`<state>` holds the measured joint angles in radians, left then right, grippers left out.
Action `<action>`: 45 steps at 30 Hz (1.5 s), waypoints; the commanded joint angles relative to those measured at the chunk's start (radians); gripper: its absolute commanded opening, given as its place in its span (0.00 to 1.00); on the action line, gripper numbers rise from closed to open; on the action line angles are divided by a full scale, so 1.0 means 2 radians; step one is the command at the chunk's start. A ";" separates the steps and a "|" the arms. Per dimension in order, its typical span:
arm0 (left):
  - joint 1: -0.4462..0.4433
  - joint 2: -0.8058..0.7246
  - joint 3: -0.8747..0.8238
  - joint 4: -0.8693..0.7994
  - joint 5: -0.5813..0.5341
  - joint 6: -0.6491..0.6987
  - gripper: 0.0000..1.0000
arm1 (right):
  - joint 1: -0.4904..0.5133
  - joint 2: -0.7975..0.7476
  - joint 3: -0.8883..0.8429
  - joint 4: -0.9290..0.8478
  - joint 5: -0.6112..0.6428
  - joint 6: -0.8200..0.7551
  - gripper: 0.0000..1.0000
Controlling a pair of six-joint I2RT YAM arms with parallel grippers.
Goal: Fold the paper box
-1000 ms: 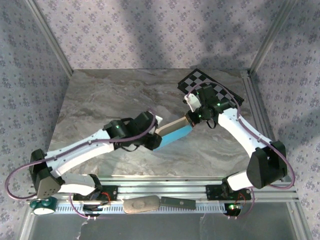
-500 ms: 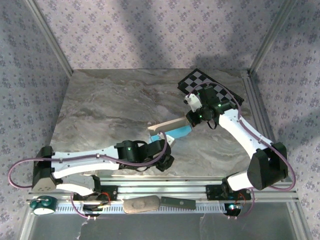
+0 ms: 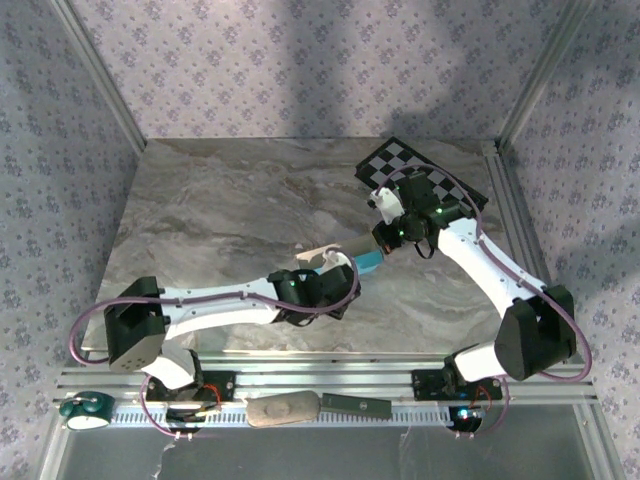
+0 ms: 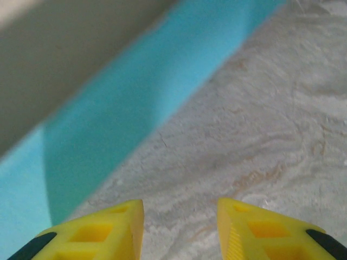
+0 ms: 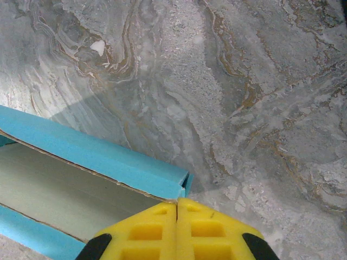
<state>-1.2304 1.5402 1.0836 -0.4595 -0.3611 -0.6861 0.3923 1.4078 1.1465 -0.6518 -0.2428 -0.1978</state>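
The paper box is a long card trough, turquoise outside and white inside, lying mid-table. My right gripper is shut on its right end. In the right wrist view the yellow fingertips of the right gripper meet on the corner of the box's turquoise wall. My left gripper sits at the near side of the box's left part. In the left wrist view the left gripper is open over bare marble, nothing between its fingers, with the box's turquoise side just ahead to the left.
A black-and-white checkerboard lies at the far right corner, behind the right arm. Metal posts and patterned walls close in the marble table. A beige oval and a dark bar rest on the near rail.
The left gripper let go of the box's left end, dropped toward the near edge, then came back up beside the box. The box's left end swung farther from me. The right gripper held still.
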 commanded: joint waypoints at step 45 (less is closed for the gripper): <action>0.128 -0.031 -0.021 0.161 0.068 -0.192 1.00 | 0.045 0.012 0.016 -0.031 0.012 0.050 0.00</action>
<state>-0.9901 1.5196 1.0531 -0.1745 -0.2485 -0.9119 0.4744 1.4166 1.1641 -0.6846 -0.2276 -0.1184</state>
